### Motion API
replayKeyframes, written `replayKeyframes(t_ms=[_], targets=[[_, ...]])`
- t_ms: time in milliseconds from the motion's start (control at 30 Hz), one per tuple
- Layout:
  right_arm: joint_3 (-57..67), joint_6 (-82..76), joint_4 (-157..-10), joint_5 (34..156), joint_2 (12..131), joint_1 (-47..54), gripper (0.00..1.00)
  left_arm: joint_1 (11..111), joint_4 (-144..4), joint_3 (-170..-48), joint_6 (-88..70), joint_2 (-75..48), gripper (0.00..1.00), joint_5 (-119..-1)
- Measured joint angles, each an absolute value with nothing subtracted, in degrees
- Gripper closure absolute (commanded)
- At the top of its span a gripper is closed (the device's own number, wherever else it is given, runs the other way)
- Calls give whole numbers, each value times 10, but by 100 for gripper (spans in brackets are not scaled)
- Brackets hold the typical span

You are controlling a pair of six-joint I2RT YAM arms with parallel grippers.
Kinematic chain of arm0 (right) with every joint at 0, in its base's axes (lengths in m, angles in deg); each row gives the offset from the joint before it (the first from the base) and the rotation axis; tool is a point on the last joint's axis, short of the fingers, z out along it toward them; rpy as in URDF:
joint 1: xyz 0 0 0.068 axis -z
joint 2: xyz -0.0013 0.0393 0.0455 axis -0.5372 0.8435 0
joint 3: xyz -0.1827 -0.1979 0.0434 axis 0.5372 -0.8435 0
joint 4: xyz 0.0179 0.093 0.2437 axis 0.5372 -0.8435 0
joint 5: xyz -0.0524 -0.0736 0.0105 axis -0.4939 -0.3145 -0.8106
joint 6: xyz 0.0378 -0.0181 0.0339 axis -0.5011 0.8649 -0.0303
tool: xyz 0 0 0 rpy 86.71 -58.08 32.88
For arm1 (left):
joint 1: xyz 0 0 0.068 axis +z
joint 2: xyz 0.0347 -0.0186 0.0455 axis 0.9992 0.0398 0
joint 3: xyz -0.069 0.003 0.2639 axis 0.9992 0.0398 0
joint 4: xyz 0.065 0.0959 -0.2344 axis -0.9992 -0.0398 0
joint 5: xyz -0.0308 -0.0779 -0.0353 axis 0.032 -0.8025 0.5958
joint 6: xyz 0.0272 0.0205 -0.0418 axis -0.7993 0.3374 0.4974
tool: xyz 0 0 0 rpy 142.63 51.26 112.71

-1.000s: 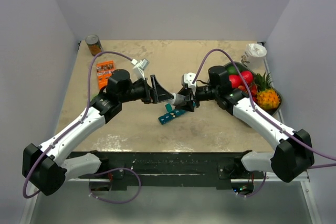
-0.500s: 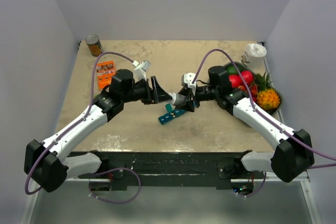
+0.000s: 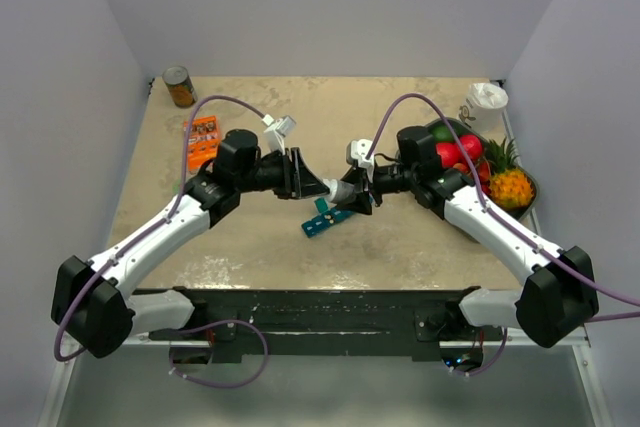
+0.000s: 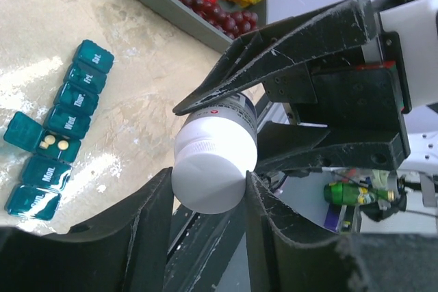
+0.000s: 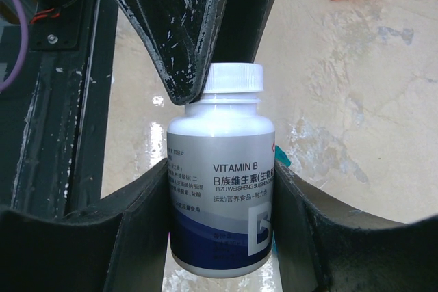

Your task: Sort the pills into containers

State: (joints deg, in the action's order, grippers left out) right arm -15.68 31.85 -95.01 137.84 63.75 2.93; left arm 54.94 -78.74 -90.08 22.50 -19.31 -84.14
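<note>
Beige table (image 3: 410, 247) | right gripper (image 3: 348, 193), reaching inward, clasps vitamin bottle (image 5: 219, 189) sideways | left gripper (image 3: 318, 187) straddles its cap (image 4: 209, 186); grip uncertain

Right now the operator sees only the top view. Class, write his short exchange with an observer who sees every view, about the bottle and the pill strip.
Operator: What is the right gripper holding?
Observer: The right gripper clamps a bottle labelled Vitamin B by its body.
Operator: Is its cap on?
Observer: Yes, the white cap is on, between the fingers of the left gripper. Whether they press it I cannot tell.
Operator: Is the strip open anywhere?
Observer: One compartment of the strip, between Wed and Mon, is open with three pills inside.
</note>
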Motion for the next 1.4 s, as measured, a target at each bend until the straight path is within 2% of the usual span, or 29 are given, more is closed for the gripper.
replayKeyframes(t_ms=[267, 467, 633, 733, 833, 867, 933, 967, 1033, 1067, 1100, 1400], targets=[[-163, 252, -934, 1435, 638, 45, 100, 560, -753, -902, 163, -182, 88, -922], [-193, 132, -843, 1504, 640, 66, 100, 565, -697, -893, 95, -182, 86, -977], [-218, 33, -750, 1551, 649, 69, 100, 566, -695, -893, -3, -192, 81, -1009], [-223, 2, -722, 1565, 653, 71, 100, 566, -689, -893, -41, -191, 73, -1024], [-224, -9, -716, 1571, 653, 74, 100, 566, -677, -893, -53, -188, 59, -1034], [-224, -11, -714, 1572, 653, 75, 100, 566, -674, -893, -54, -187, 51, -1035], [-224, -11, -712, 1573, 653, 76, 100, 566, -669, -893, -53, -187, 44, -1034], [-224, -10, -712, 1573, 653, 77, 100, 566, -668, -893, -53, -187, 33, -1034], [-222, -7, -700, 1574, 653, 72, 100, 564, -671, -893, -53, -187, 25, -1032], [-222, -5, -696, 1575, 652, 69, 100, 563, -674, -893, -52, -189, 14, -1027], [-221, -2, -693, 1575, 652, 67, 100, 563, -676, -893, -52, -191, 8, -1023], [-214, 44, -708, 1575, 652, 64, 100, 568, -686, -883, -46, -273, 1, -993]])
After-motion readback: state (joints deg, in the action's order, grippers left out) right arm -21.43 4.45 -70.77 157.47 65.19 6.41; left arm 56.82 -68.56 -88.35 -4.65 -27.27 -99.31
